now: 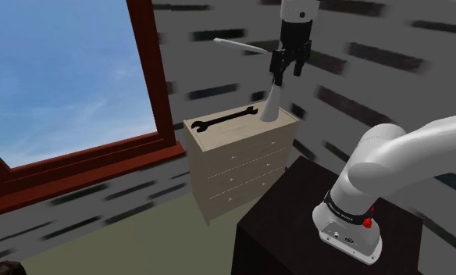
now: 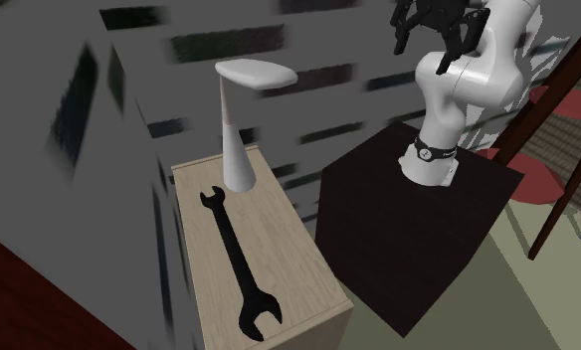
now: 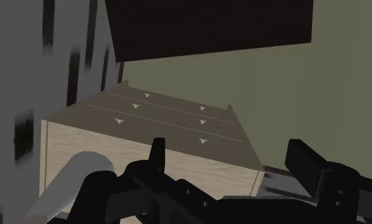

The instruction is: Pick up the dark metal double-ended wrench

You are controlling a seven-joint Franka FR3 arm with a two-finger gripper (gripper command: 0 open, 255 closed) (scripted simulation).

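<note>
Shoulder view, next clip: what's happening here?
The white arm holds its end effector open and empty above a light wooden dresser. The black double-ended wrench lies flat on the dresser top, untouched, beside a white lamp. Nothing is grasped yet.

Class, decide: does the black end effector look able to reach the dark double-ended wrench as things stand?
Probably yes: the dark double-ended wrench lies bare on top of the pale wooden dresser, the open black end effector hanging above. The white lamp stands beside one wrench end, so aim mid-handle.
</note>
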